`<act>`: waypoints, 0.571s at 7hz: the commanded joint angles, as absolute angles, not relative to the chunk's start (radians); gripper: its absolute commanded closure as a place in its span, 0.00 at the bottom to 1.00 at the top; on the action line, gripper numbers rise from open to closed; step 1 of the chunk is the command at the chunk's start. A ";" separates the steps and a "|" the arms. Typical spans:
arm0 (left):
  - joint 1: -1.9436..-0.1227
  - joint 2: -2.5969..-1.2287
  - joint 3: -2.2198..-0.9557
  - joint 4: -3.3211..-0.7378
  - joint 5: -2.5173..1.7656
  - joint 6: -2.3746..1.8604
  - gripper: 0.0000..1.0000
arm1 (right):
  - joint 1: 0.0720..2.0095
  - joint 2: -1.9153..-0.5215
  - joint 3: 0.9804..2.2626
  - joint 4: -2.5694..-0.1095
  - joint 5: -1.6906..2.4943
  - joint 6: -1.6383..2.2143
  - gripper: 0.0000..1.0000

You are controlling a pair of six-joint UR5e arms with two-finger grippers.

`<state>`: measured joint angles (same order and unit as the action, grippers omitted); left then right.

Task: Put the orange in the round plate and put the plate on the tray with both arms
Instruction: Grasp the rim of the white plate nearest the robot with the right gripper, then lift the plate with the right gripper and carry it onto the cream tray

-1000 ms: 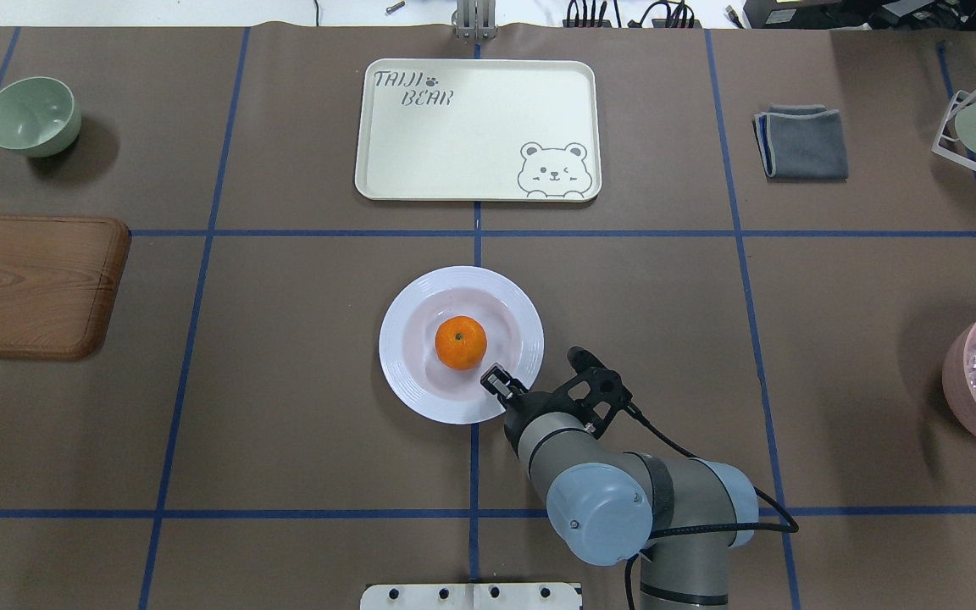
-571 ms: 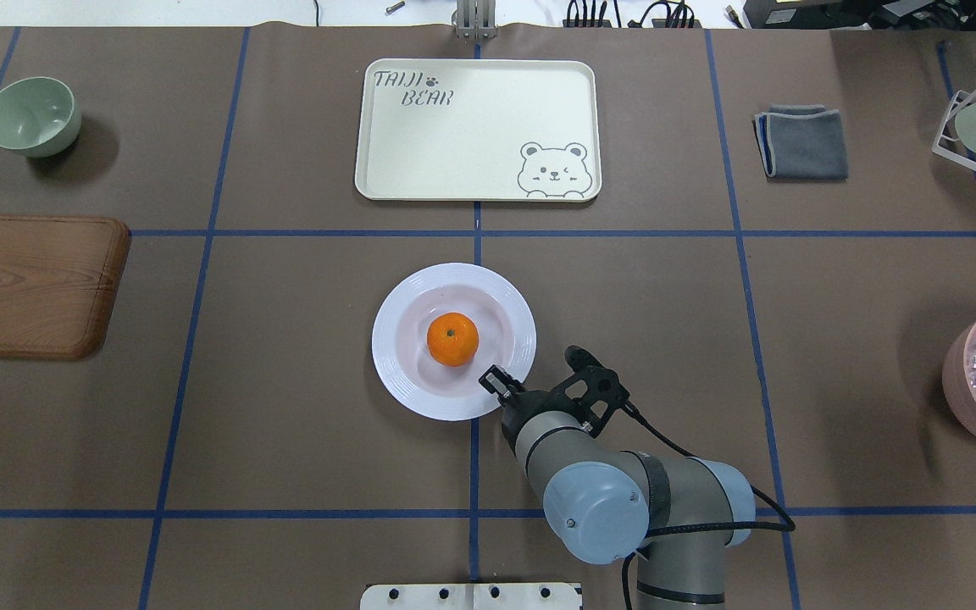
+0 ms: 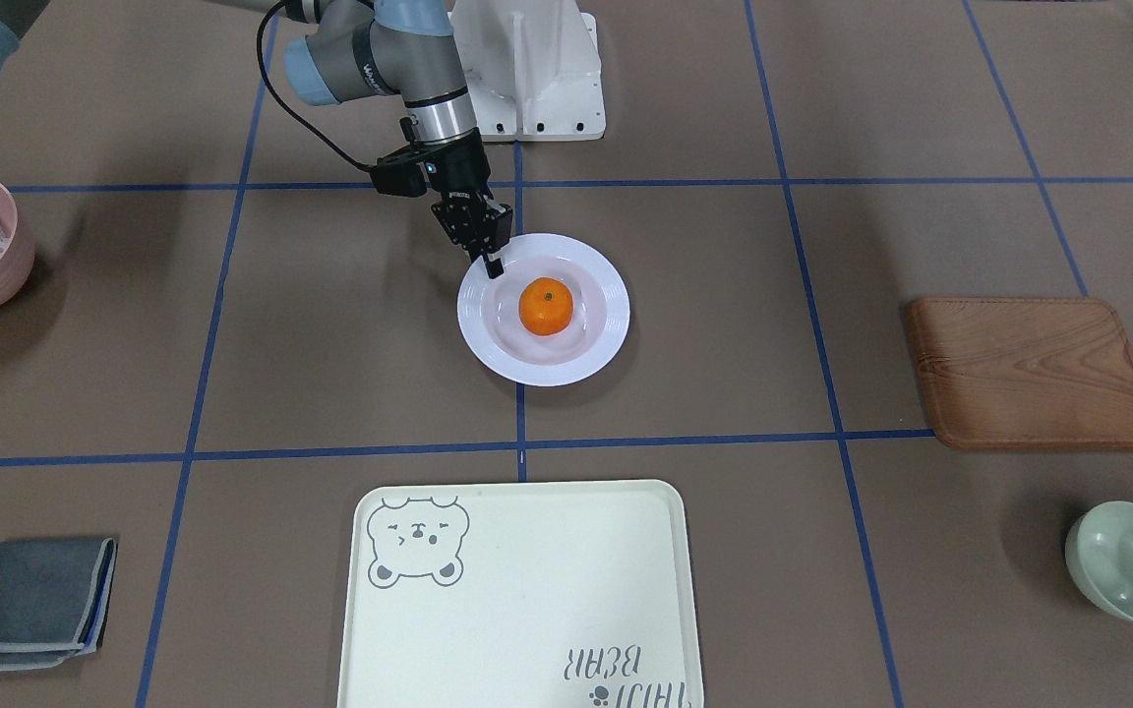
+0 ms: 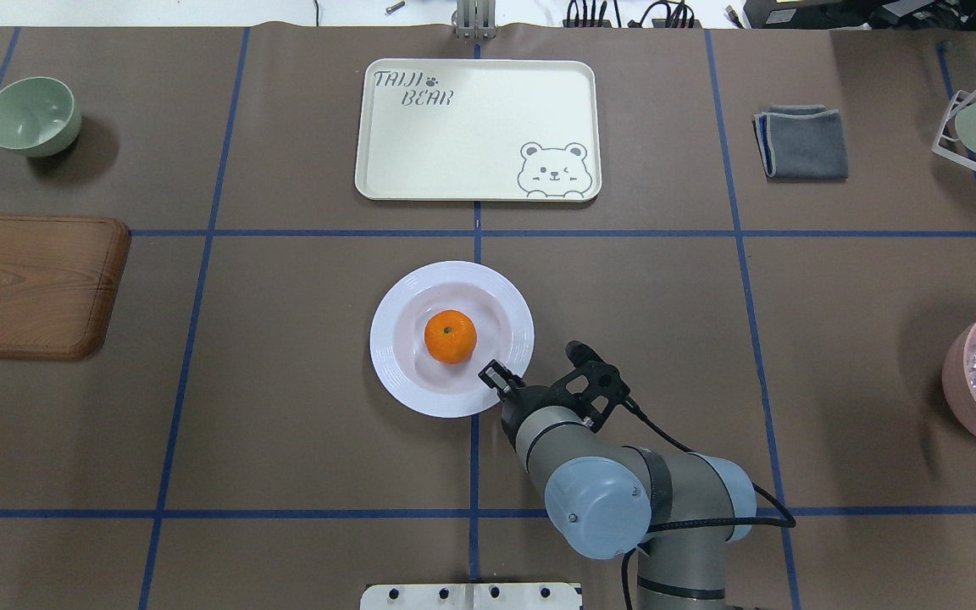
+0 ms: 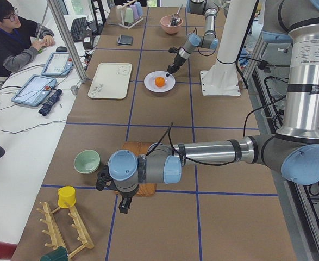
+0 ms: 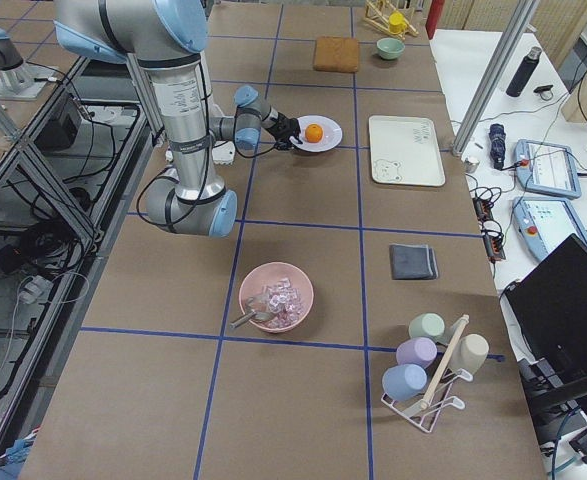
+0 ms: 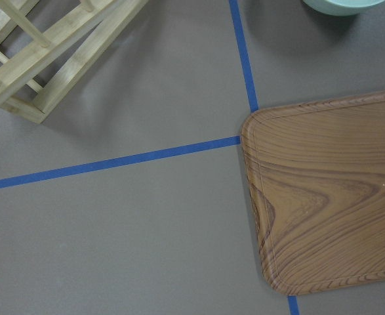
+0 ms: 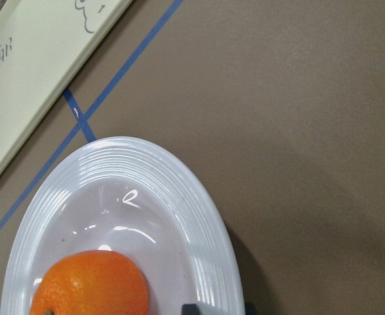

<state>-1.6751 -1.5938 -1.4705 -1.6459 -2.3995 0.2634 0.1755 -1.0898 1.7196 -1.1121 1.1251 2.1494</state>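
Presently, in the overhead view, the counter (image 4: 285, 424) is carrying the tray (image 4: 471, 144) at 12 o'clock from the round plate (image 4: 395, 356), well apart, with a blue tape line running between them.

Risks, in my judgement:
- The tray's raised lip is facing the plate, so a low approach is risking a caught edge.
- The plate is being held at one point only. The right claw (image 4: 496, 375) is pinching the ridged rim at about 4 o'clock, so the free side at 10 o'clock is liable to droop, and the glossy rim may be slipping in the pinch.
- The left claw (image 5: 124, 204) is hanging near the wooden board (image 4: 26, 284), far from the plate and sharing no load. It is showing only in the side view, so I cannot tell whether it is spread or pressed together.
- The orange (image 4: 451, 336) is sitting loose in the sunken centre, and any tilt or jerk is likely to send it rolling toward the low side, perhaps over the rim.

The orange is lying at 10 o'clock from the right claw, near it but not touching. The plate's rim is lying directly between the claw's fingers.
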 commanded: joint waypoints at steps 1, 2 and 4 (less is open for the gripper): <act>-1.675 -1.594 -1.471 -1.646 -2.399 0.264 0.01 | 0.192 -1.091 1.768 -1.111 1.124 2.157 1.00; -1.675 -1.595 -1.474 -1.646 -2.399 0.264 0.01 | 0.195 -1.098 1.772 -1.067 1.114 2.164 1.00; -1.675 -1.595 -1.474 -1.646 -2.399 0.264 0.01 | 0.204 -1.111 1.772 -1.003 1.108 2.164 1.00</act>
<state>-1.6751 -1.5952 -1.4737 -1.6460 -2.3998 0.2639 0.1985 -1.1059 1.7698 -1.0300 1.1113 2.1634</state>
